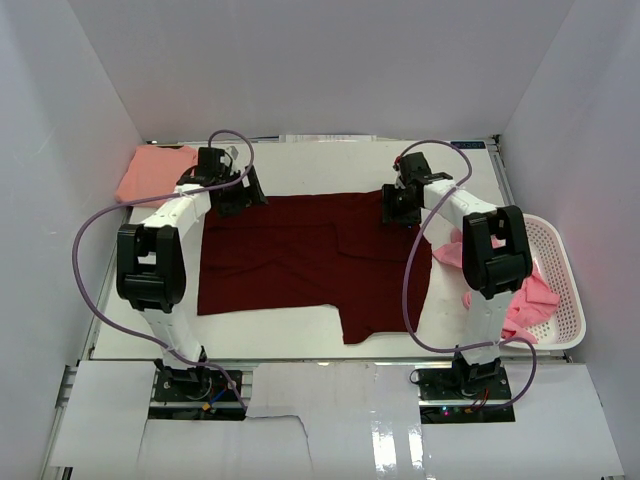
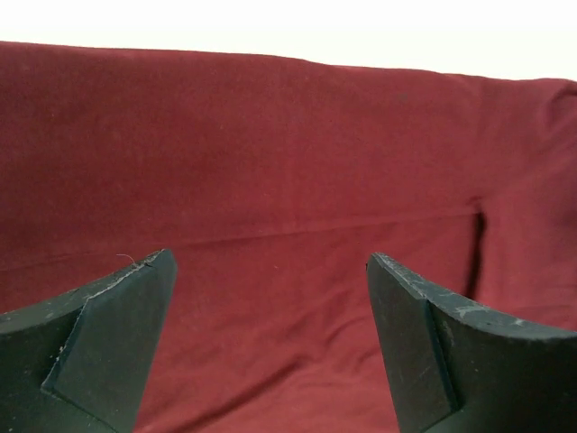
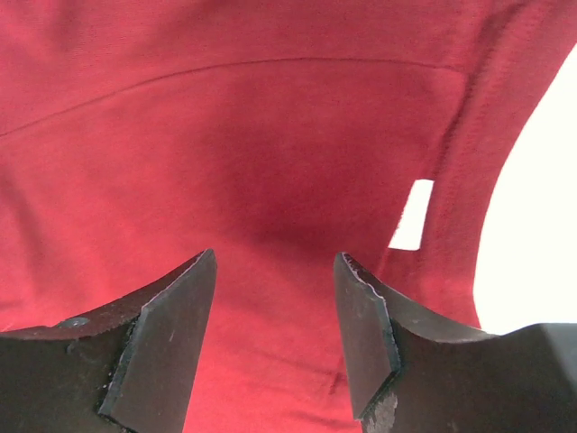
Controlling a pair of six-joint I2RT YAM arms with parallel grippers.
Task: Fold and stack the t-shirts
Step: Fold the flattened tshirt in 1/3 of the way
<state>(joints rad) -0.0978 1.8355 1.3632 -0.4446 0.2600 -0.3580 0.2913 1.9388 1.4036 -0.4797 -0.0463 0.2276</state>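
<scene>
A dark maroon t-shirt (image 1: 300, 255) lies spread on the white table, with a flap hanging toward the near edge. My left gripper (image 1: 238, 197) hovers at its far left corner, jaws wide open, and only maroon cloth (image 2: 270, 207) shows between them. My right gripper (image 1: 398, 205) is over the far right part of the shirt, open with nothing gripped. Its wrist view shows maroon fabric (image 3: 270, 153) and a small white label (image 3: 412, 215). A salmon t-shirt (image 1: 152, 172) lies folded at the far left. Brighter pink t-shirts (image 1: 525, 295) sit in the basket.
A white mesh basket (image 1: 560, 290) stands at the right edge of the table, beside the right arm. White walls enclose the table on three sides. Purple cables loop from both arms.
</scene>
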